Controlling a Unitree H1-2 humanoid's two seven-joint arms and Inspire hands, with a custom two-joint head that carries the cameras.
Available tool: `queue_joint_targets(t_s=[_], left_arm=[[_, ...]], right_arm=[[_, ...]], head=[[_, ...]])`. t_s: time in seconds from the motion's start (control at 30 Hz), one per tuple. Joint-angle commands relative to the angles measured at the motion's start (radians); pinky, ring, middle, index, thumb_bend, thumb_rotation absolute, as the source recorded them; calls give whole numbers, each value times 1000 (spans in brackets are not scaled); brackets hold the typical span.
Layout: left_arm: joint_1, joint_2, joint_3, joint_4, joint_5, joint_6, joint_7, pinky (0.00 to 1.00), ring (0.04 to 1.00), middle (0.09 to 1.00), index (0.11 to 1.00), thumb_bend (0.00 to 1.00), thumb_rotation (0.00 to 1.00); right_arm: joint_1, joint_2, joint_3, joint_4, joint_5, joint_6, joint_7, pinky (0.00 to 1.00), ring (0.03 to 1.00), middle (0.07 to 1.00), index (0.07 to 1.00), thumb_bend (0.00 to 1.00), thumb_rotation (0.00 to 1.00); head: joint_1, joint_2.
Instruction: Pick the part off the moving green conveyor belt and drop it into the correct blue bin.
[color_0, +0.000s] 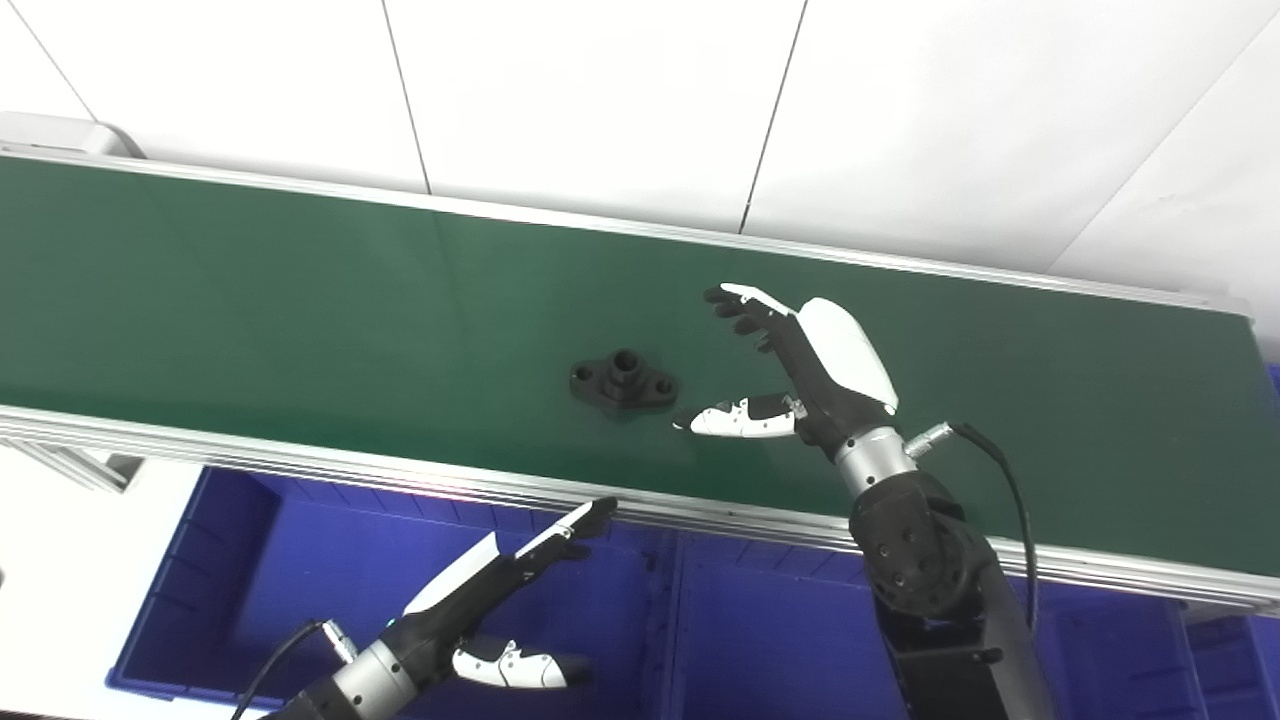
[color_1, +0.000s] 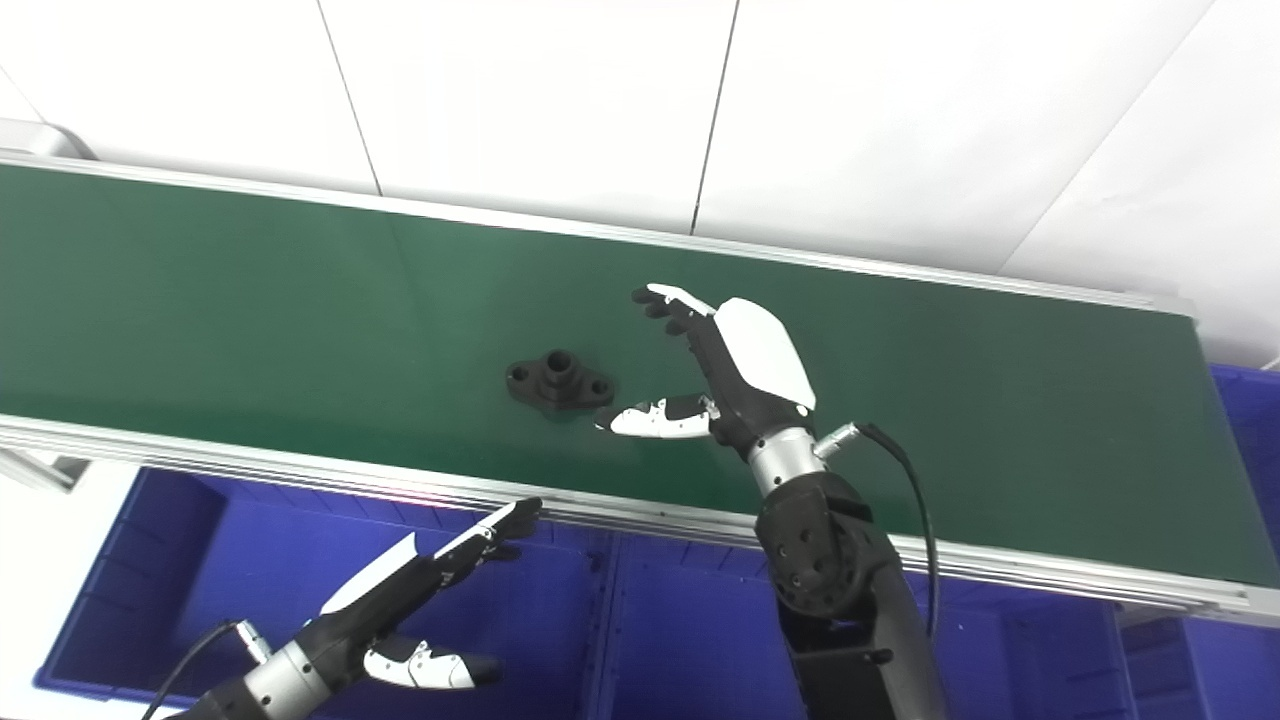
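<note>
A black flanged part (color_0: 623, 381) with a raised round hub lies on the green conveyor belt (color_0: 250, 300), about midway between its front and back edges. My right hand (color_0: 800, 365) is open over the belt just right of the part, thumb tip a short way from it, not touching. My left hand (color_0: 490, 600) is open and empty, low in front of the belt, above a blue bin (color_0: 250, 560). The part also shows in the right eye view (color_1: 558, 381).
Blue bins (color_0: 780, 620) stand in a row below the belt's front rail (color_0: 300, 465). Another blue bin (color_1: 1245, 420) shows at the far right. A white wall is behind the belt. A cable (color_0: 1000, 470) loops off my right wrist.
</note>
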Motion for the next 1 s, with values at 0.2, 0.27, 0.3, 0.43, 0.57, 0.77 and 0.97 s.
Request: queue_joint_targets(t_s=[0.2,0.27,0.3,0.43,0.57,0.77,0.97], left_arm=[[-11,12,2,-11,-7,-44,2,902,967,1000,1000,643,562],[-10,12,2,-13,-7,-43,1,903,968,1000,1000,643,564],[-10,13,1,-14,-7,-41,0,906,970,1000,1000,642,565],[-11,12,0,-11,-11,-46,1,909,970,1000,1000,643,564],[-10,11,0,-15,-7,-46,3,910,968,1000,1000,644,572],[-9,12,-2,-16,-13,-47,2,908,967,1000,1000,639,563],[-8,11,-3,-18,-12,-49,5,916,969,1000,1000,639,569]], right_arm=[[-62,-25,30,62,-34,-12,-14,670,726,775,823,790,234],[-67,-32,36,78,-39,-12,-15,669,724,773,823,788,231],[-69,-34,39,86,-41,-12,-16,675,730,774,822,786,224],[-77,-45,49,118,-47,-8,-13,707,753,782,820,771,205],[-81,-54,59,133,-51,-5,-10,737,767,788,820,750,193],[-80,-71,73,169,-58,-21,-32,731,760,778,799,699,137],[-83,-84,93,200,-65,-38,-60,713,736,759,785,680,112]], head=[[-2,3],[-1,4],[-1,4],[0,6],[-1,7],[-2,12],[-8,18]])
